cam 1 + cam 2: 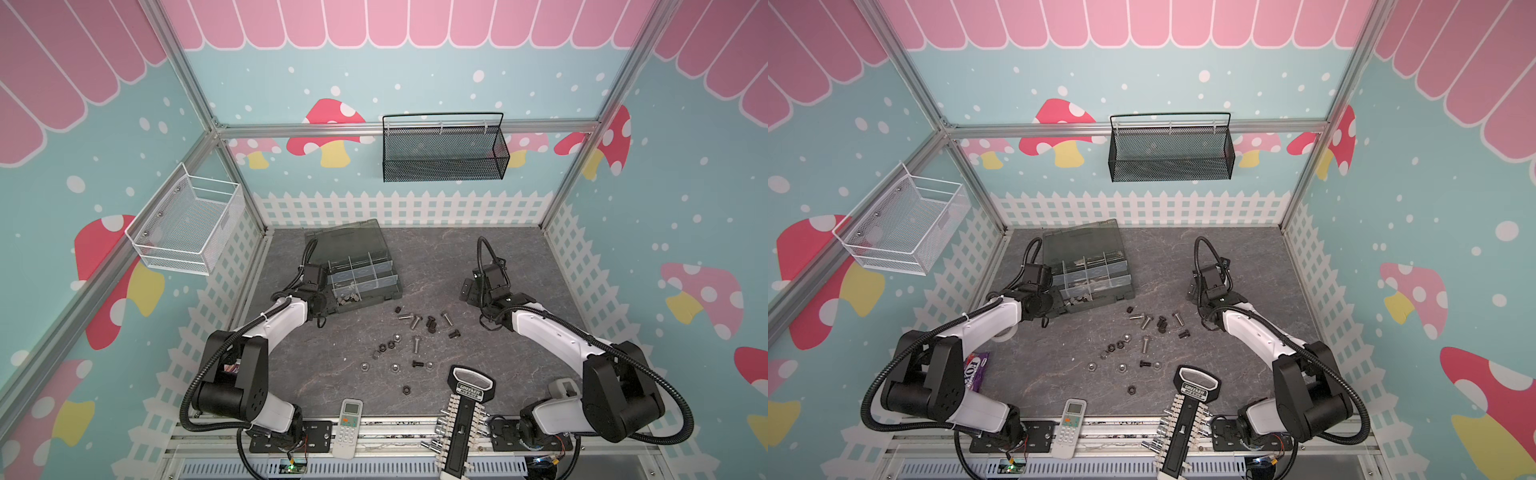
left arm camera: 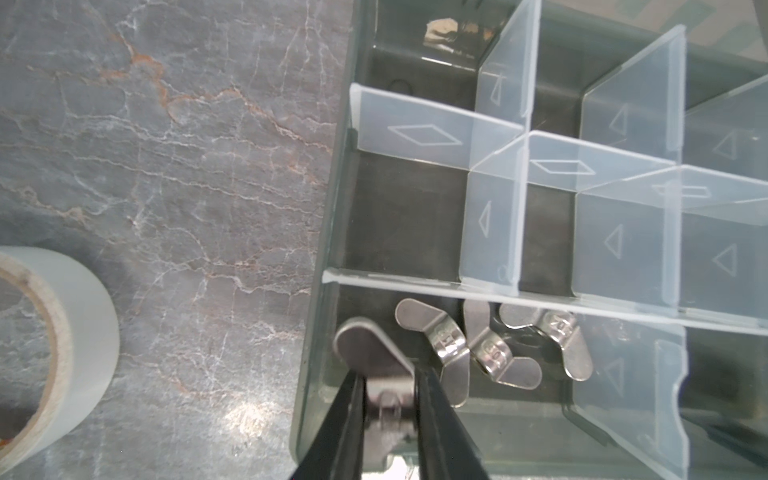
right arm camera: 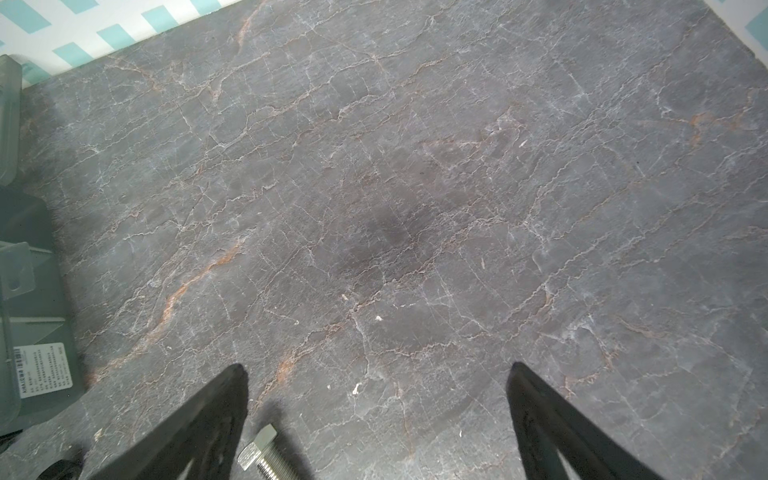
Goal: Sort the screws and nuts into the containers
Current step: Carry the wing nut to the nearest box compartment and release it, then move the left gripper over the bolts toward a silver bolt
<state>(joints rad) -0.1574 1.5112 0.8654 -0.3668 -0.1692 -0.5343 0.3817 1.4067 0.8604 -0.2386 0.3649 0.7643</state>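
My left gripper (image 2: 387,370) is over the near corner compartment of the dark-grey organizer box (image 1: 395,291), opening around a silver wing nut (image 2: 365,340). Three more wing nuts (image 2: 498,357) lie in that compartment; the neighbouring containers (image 2: 407,216) look empty. In both top views, loose silver and black screws (image 1: 415,321) and hex nuts (image 1: 394,367) are scattered mid-table. My right gripper (image 3: 376,368) hangs open over bare table to the right of the box, with a silver screw (image 3: 266,455) lying beside one finger.
A roll of clear tape (image 2: 62,332) lies left of the box. A white remote (image 1: 349,428) and a black socket rack (image 1: 461,424) sit at the front edge. A purple candy bag (image 1: 976,368) is by the left arm. Wire baskets (image 1: 444,149) hang on the walls.
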